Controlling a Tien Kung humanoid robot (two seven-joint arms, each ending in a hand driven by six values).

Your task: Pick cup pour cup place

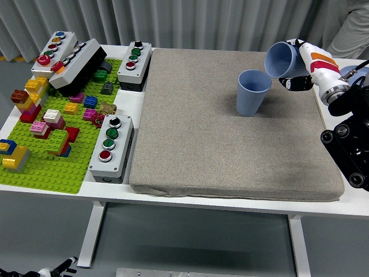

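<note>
A blue cup [252, 92] stands upright on the grey mat [230, 133], toward its far right. A second blue cup [281, 59] is held in the air just right of and above it, tipped with its mouth facing left and down toward the standing cup. My right hand [300, 69] is shut on this tipped cup, its black fingers wrapped round the cup's back. The black right arm [346, 138] comes in from the right edge. My left gripper's tip shows at the bottom left.
A green brick baseplate [46, 167] with several loose bricks fills the table's left. Three button boxes [111, 147] stand around it, and a black box [81, 66] leans at the back left. A person's sleeve [354, 34] shows at the top right.
</note>
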